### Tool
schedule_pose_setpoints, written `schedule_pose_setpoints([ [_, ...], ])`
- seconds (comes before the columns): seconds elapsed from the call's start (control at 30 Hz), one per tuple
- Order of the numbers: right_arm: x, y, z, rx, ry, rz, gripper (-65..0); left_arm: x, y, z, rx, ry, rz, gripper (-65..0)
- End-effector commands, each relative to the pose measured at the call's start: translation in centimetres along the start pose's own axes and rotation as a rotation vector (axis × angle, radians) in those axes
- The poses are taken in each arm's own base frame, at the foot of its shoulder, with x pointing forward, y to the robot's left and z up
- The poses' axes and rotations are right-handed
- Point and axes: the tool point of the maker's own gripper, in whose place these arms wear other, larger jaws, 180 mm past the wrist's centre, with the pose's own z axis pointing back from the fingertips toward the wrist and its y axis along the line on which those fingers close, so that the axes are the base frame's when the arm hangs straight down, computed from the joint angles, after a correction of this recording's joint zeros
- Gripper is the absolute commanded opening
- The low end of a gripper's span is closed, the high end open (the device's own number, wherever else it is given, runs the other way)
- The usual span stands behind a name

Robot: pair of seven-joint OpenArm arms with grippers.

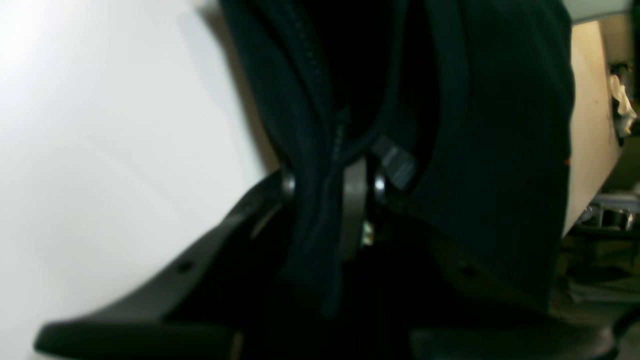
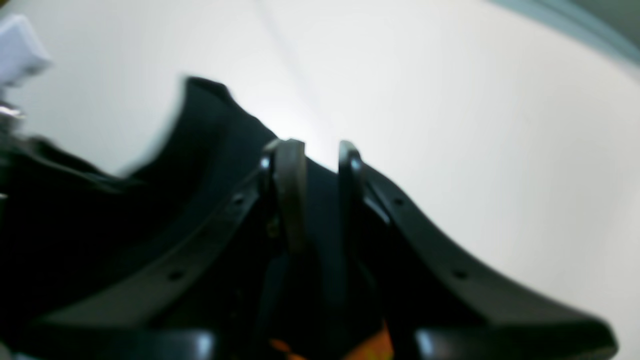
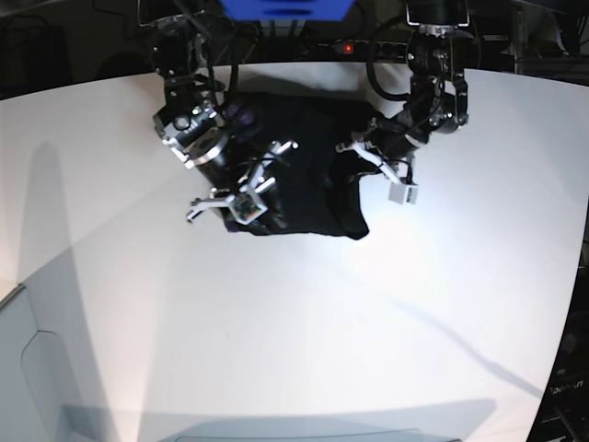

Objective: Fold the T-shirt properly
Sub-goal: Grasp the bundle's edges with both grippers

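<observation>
Pinching black cloth, the left gripper (image 1: 334,186) stands nearly closed on an edge of the T-shirt (image 3: 308,175), which lies bunched on the white table (image 3: 304,322), while the right gripper is part open and empty above it.

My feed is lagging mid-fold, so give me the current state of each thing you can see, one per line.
T-shirt: bunched on the table, partly lifted, held by the left hand.
Left hand: closed on a fold of the black cloth, beside a small tag.
Right hand: part open above the shirt, nothing between its fingers.
Table: white, carrying the shirt at its far side.
</observation>
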Motion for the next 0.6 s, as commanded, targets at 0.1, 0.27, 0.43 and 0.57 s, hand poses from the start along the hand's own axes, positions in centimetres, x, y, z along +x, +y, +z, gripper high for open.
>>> schedule_pose_setpoints([
  [0.1, -1.4, -2.9, -1.0, -0.054, 0.012, -0.045, -54.8, -0.5, 0.5, 0.1, 0.027, 0.032, -0.018, -65.0],
  [0.27, -5.4, -5.9, -1.7, -0.110, 0.100, -0.119, -55.0, -0.4, 0.7, 0.2, 0.032, 0.029, -0.019, -65.0],
  [0.43, -8.2, -6.2, -2.0, -0.114, 0.158, -0.170, -55.0, -0.2, 0.8, 0.2, 0.033, 0.025, -0.018, -65.0],
  [0.57, -7.5, -6.3, -2.1, -0.116, 0.110, -0.170, -55.0, -0.2, 1.0, 0.0, 0.035, 0.029, -0.012, -65.0],
])
